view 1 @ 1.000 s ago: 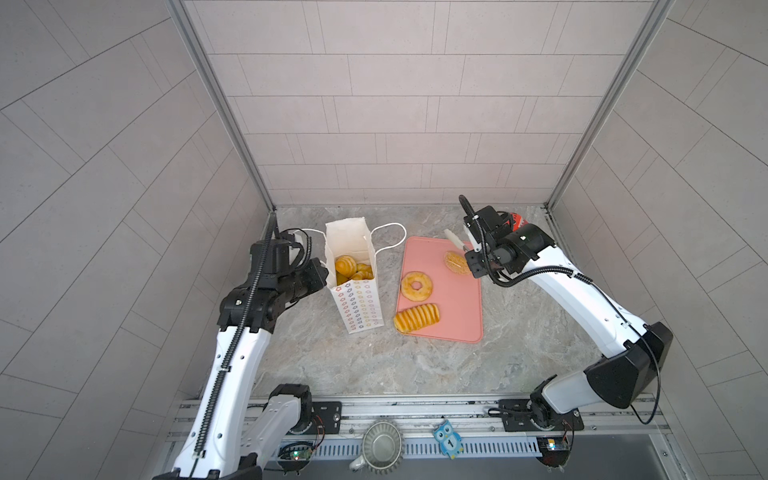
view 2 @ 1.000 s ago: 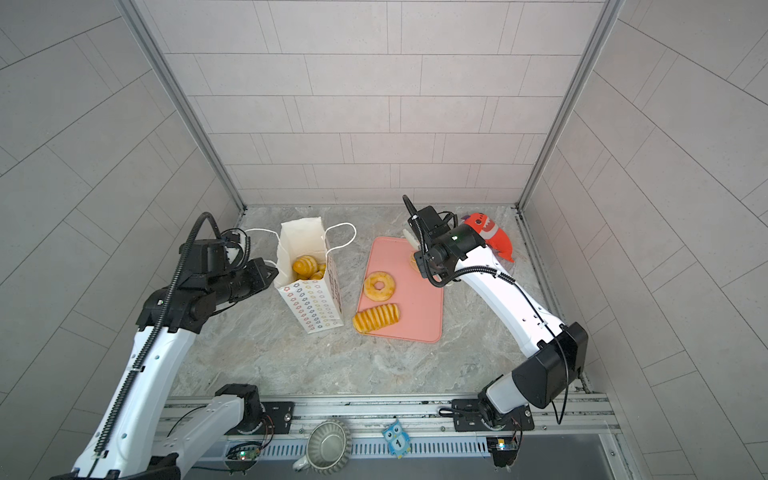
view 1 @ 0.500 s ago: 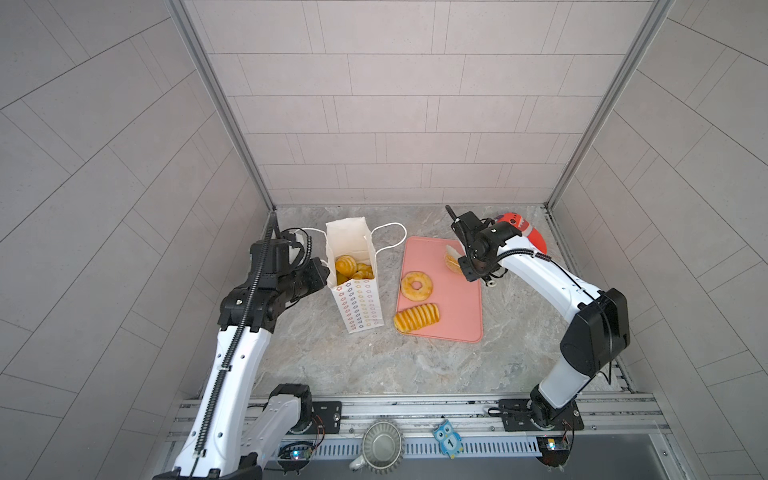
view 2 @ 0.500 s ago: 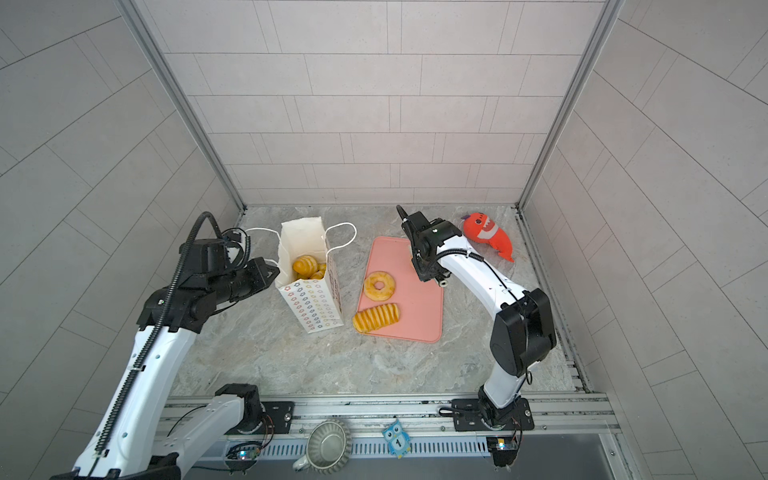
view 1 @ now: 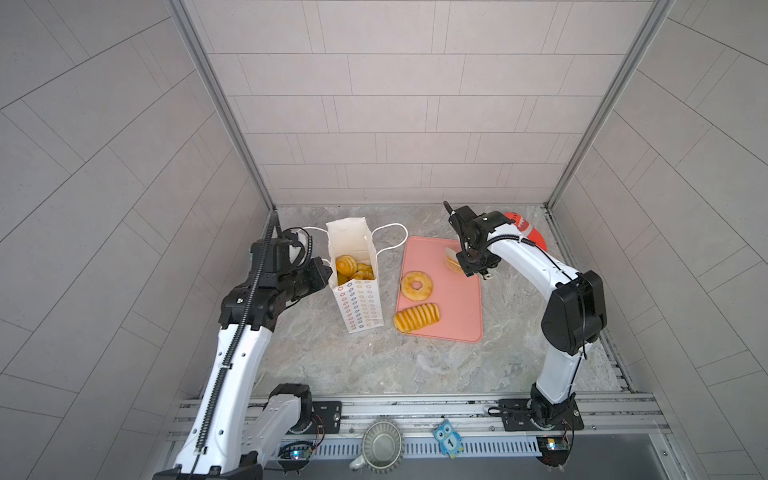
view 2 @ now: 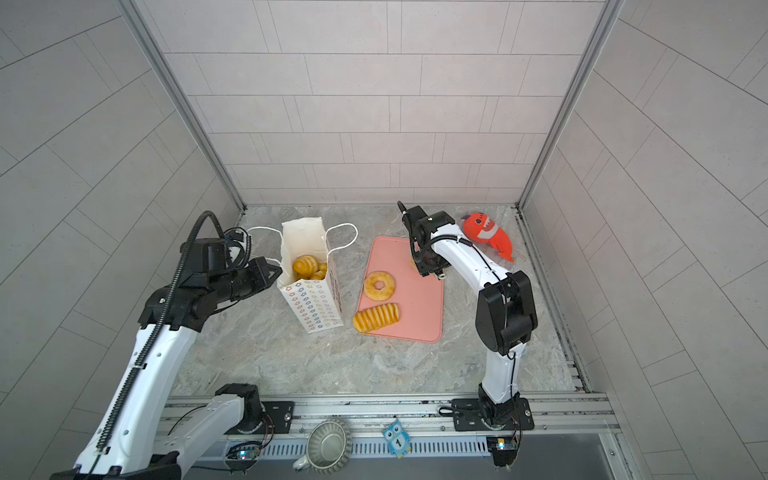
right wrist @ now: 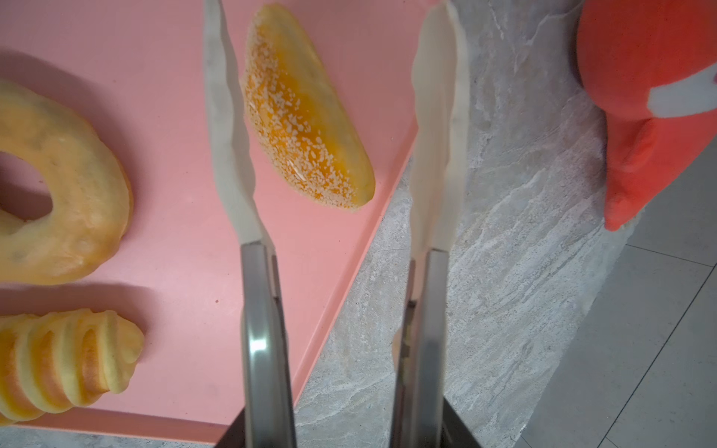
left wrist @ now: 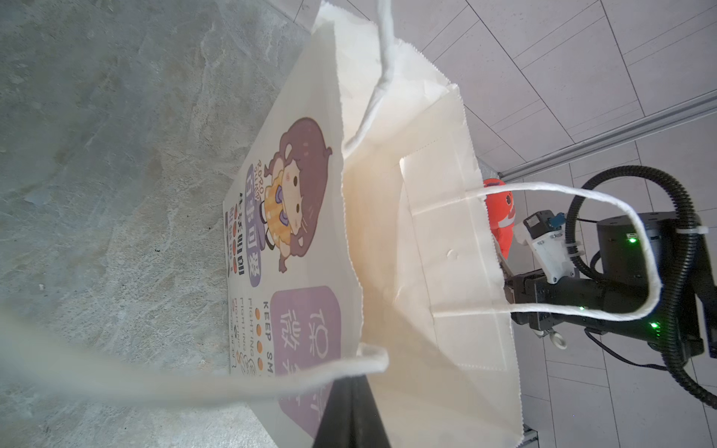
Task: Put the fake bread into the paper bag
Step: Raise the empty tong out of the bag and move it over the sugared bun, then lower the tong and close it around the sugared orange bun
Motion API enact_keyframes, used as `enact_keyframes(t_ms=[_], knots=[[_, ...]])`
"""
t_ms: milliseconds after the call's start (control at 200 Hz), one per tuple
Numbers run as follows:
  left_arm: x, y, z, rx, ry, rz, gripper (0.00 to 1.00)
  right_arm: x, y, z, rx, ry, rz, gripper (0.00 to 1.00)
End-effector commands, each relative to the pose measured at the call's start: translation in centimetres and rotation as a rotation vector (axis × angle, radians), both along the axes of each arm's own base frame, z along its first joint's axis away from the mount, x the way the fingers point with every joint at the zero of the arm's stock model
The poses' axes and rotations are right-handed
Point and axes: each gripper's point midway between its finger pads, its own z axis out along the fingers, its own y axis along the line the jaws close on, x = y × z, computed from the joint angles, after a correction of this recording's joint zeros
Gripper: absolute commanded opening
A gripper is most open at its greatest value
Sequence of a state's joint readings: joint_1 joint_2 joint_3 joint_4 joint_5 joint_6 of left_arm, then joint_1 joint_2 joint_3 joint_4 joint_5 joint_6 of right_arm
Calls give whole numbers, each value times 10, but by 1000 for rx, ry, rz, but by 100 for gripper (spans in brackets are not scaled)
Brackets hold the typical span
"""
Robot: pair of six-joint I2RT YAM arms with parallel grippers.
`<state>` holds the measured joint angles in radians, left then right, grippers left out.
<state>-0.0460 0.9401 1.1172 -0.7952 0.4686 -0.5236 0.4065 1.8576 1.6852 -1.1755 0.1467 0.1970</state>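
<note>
Fake bread [view 1: 351, 268] already sits in your upright paper bag [view 1: 359, 303]. A ring doughnut [view 1: 416, 286], a ridged roll [view 1: 416, 318] and a sprinkled bun [right wrist: 306, 116] lie on the pink mat [view 1: 457, 307]. Your right gripper [right wrist: 329, 38] straddles the sprinkled bun with its jaws apart, gripping nothing. Your left gripper [view 1: 324, 268] is clenched on the bag's rim.

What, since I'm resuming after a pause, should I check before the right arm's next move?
1. Right gripper jaws open astride the sprinkled bun: ok.
2. Bun centred between jaws: not ok, nearer one jaw.
3. Paper bag upright, mouth open: ok.
4. Left gripper shut on bag rim: ok.
5. Room left above bread in bag: cannot tell.
6. Plush fish clear of jaws: ok.
</note>
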Motion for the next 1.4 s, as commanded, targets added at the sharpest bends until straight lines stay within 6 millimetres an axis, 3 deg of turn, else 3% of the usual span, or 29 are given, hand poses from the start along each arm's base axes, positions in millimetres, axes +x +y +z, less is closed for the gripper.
enact_keyframes(t_ms=[0,796,1151,1396], knots=[[4,-3,1,-8,-21,-22,4,-3,-2,2,-10,34,18,53],[8,-6,4,-37,-34,-28,4,15,2,-21,23,128,24,56],[9,-6,4,-38,-31,-28,4,16,3,-23,44,135,16,45],[8,-6,3,-38,-29,-25,4,14,3,-6,63,94,7,36]])
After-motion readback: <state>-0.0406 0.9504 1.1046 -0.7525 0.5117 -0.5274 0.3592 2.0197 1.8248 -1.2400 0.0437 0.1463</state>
